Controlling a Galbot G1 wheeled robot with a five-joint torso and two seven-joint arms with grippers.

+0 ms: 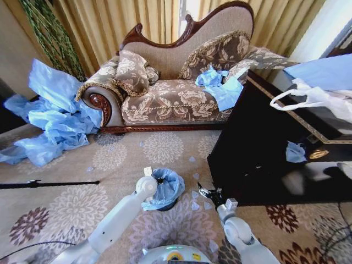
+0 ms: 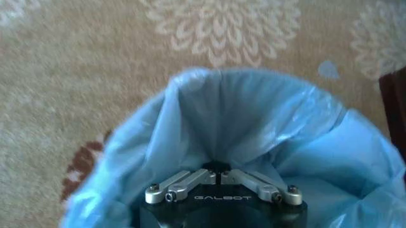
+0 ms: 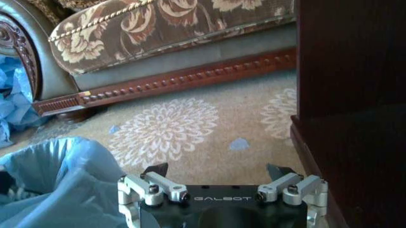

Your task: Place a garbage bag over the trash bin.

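While the left tool (image 2: 219,176) pinches the thin crinkly light blue garbage bag (image 1: 165,187) draped over the small black bin (image 1: 168,207), the right tool (image 3: 217,172) hangs spread apart beside it.

You face a carved dark-wood chaise longue with brown floral upholstery (image 1: 170,93), and everything else sits around it. Behind it hang long gold-beige curtains (image 1: 126,22), with daylight showing through a gap above its curved back. To its left, a heap of crumpled light blue plastic bags (image 1: 52,118) sprawls on the floor; a smaller blue clump (image 1: 220,88) lies on its seat among patterned cushions (image 1: 132,71). In front of it spreads a beige carpet with pale and maroon flower medallions (image 1: 162,148). To its right stands a glossy dark wooden cabinet (image 1: 258,148), carrying a white plastic bag with loop handles (image 1: 316,99).
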